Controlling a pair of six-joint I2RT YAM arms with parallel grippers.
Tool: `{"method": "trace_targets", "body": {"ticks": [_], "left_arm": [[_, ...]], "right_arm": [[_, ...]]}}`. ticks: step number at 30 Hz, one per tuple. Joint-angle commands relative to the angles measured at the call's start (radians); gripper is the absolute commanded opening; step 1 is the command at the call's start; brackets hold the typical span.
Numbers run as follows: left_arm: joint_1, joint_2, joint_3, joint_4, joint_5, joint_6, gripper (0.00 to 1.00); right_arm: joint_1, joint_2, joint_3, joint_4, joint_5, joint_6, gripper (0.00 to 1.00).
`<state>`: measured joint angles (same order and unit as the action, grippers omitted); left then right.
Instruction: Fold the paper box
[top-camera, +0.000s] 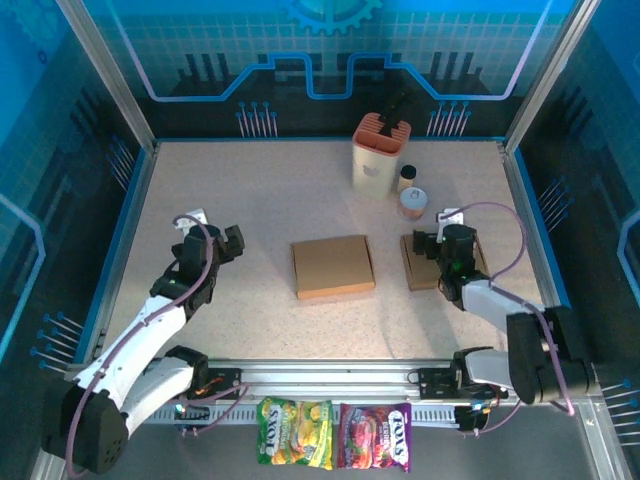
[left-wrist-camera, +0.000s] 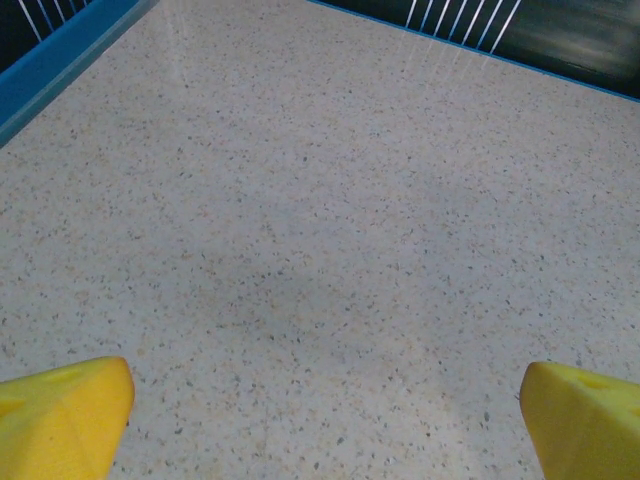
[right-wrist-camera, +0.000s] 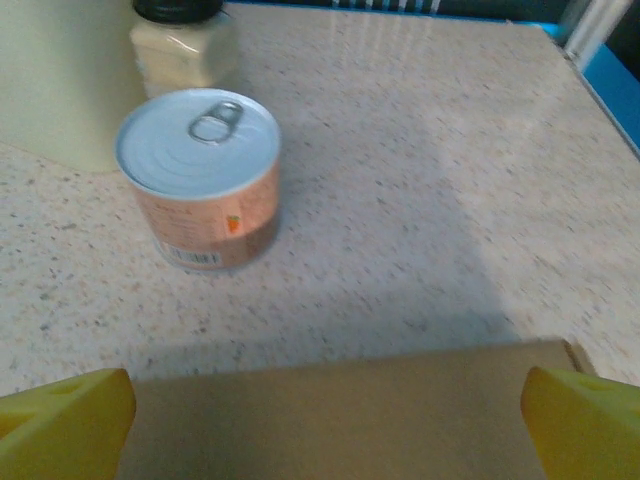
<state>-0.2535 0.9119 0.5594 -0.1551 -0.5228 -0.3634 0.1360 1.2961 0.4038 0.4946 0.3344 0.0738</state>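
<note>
A brown paper box (top-camera: 333, 266) lies flat and closed in the middle of the table. A second brown cardboard piece (top-camera: 422, 264) lies to its right, and in the right wrist view it spreads as a tan sheet (right-wrist-camera: 340, 415) under the fingers. My right gripper (top-camera: 434, 242) hovers over that piece, open, its yellow fingertips (right-wrist-camera: 585, 420) wide apart with nothing between them (right-wrist-camera: 325, 425). My left gripper (top-camera: 213, 238) is off to the left of the box, over bare table. It is open too, nothing between its yellow fingertips (left-wrist-camera: 60, 415), whose midpoint (left-wrist-camera: 325, 425) is over speckled tabletop.
A tin can (right-wrist-camera: 200, 180) with a pull tab stands just beyond the right cardboard, with a small jar (right-wrist-camera: 180, 45) and a cream holder (top-camera: 380, 152) behind it. Two candy bags (top-camera: 333, 436) lie in front of the arm rail. Blue walls (top-camera: 105, 255) edge the table.
</note>
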Motion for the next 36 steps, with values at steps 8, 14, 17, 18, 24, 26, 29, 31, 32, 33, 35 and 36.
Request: {"method": "trace_targets", "body": {"ticks": [8,14,17,18,24,26,29,31,32,33,35,36], "left_arm": [[0.047,0.066,-0.042,0.155,0.089,0.108,0.99],[0.096,0.153,-0.04,0.204,0.188,0.192,0.99],[0.127,0.255,-0.026,0.267,0.233,0.243,0.99],[0.141,0.295,-0.013,0.281,0.253,0.245,0.99],[0.236,0.479,-0.044,0.562,0.349,0.203,0.99],[0.269,0.512,-0.029,0.603,0.427,0.21,0.99],[0.272,0.535,-0.03,0.671,0.464,0.291,0.99],[0.272,0.528,-0.09,0.807,0.487,0.337,0.99],[0.272,0.55,-0.154,0.944,0.454,0.33,0.99],[0.272,0.592,-0.225,1.107,0.414,0.313,0.99],[0.271,0.669,-0.308,1.369,0.39,0.321,0.99],[0.27,0.634,-0.303,1.293,0.39,0.312,0.99]], "right_arm": [[-0.101,0.224,-0.14,0.613,-0.145,0.008,1.0],[-0.066,0.24,-0.091,0.554,-0.074,-0.018,1.0],[-0.065,0.24,-0.089,0.55,-0.074,-0.018,1.0],[-0.067,0.239,-0.089,0.543,-0.075,-0.017,1.0],[-0.047,0.246,-0.032,0.448,-0.083,-0.048,1.0],[-0.046,0.246,-0.029,0.444,-0.084,-0.047,1.0],[-0.047,0.247,-0.029,0.447,-0.083,-0.049,1.0],[-0.047,0.247,-0.029,0.447,-0.084,-0.049,1.0],[-0.046,0.247,-0.029,0.446,-0.084,-0.048,1.0],[-0.046,0.247,-0.031,0.448,-0.084,-0.049,1.0],[-0.046,0.248,-0.031,0.45,-0.083,-0.048,1.0],[-0.045,0.247,-0.031,0.449,-0.082,-0.049,1.0]]}}
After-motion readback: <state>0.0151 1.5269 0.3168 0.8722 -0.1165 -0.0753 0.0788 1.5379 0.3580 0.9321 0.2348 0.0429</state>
